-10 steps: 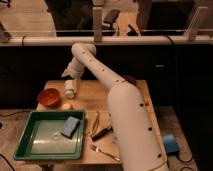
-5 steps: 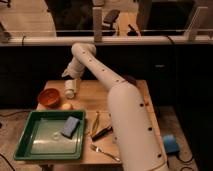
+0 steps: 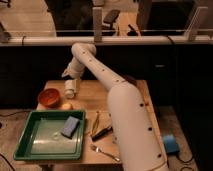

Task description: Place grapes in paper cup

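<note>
**While hovering over the cup: placement not yet shown as done**

Camera view. Seen from behind and above a wooden table (image 3: 125, 92), with the arm (image 3: 120, 100) rising from lower right, bending at the far edge and reaching down to the left. Gripper (image 3: 70, 75) poised just above the paper cup (image 3: 70, 89), near the table's far left corner. Open wide, not holding anything.

Cup lying on its side, long axis level, one end toward the camera. Just left of it, an orange bowl (image 3: 49, 97); just in front, a pale round item (image 3: 66, 106).

Grapes (image 3: 131, 79) taken to be the small dark maroon clump at the table's far edge, partly hidden behind the arm and well apart from the cup. Identification uncertain. Rounded, with no clear long axis and no evident pointing direction.

Nearer the camera, a green tray (image 3: 30, 145) with a blue sponge (image 3: 70, 126) inside; beside it, utensils (image 3: 100, 131) and a fork (image 3: 105, 152).

Progress, as a judgement: nothing visible inside the cup from this angle, so placement unconfirmed. If the maroon clump is the grapes, then pick-up, carry and release all left to do.
</note>
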{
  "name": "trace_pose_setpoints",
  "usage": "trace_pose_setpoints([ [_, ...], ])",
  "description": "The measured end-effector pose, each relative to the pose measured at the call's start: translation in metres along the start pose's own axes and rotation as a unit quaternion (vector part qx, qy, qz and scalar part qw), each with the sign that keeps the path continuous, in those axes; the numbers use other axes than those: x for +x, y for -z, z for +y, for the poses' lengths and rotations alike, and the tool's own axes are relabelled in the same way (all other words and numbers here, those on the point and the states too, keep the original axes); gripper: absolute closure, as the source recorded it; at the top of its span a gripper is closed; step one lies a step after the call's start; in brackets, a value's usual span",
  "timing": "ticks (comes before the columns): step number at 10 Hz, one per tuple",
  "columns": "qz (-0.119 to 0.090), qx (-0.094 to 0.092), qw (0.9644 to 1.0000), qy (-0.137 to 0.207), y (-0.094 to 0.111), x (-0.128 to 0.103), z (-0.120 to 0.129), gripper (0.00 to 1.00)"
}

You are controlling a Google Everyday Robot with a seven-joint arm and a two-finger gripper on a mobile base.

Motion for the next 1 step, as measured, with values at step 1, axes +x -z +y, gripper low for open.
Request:
trace_pose_setpoints([
  [1, 0.0, 0.0, 1.0, 0.0, 0.0, 0.0, 0.0, 0.2],
])
